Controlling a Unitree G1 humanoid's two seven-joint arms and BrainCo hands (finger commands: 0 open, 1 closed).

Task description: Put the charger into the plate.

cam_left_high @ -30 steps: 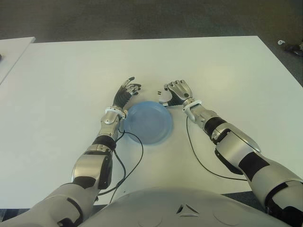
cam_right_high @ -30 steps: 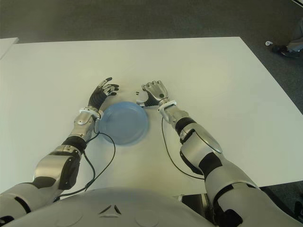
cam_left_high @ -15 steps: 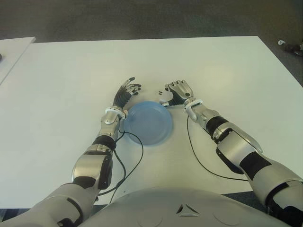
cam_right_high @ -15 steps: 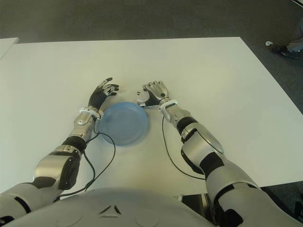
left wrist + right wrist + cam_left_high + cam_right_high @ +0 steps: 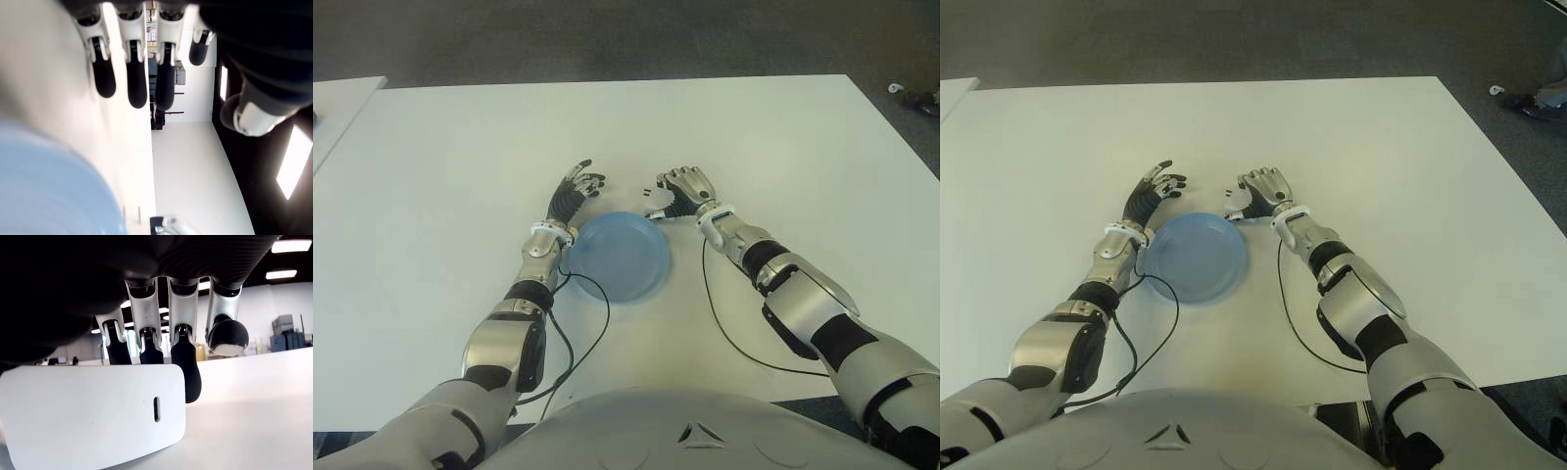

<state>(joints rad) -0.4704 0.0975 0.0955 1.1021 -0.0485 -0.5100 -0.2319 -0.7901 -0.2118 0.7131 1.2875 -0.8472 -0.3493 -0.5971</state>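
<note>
The right hand (image 5: 682, 186) curls its fingers (image 5: 186, 367) around the white charger (image 5: 95, 418), beyond the blue plate's (image 5: 619, 257) far rim, mid-table (image 5: 460, 147). The left hand (image 5: 576, 188), fingers loosely spread and empty, shows by the plate's far left edge.

Pale blue round plate (image 5: 621, 257) on a plain white table (image 5: 440, 176). White rounded charger (image 5: 93, 416) with one small dark slot. Silver-and-black left hand (image 5: 576, 192) and right hand (image 5: 681, 188), black fingertips (image 5: 192, 377). Thin black cables (image 5: 592, 328) over the white. Dark grey floor (image 5: 607, 39) beyond.
</note>
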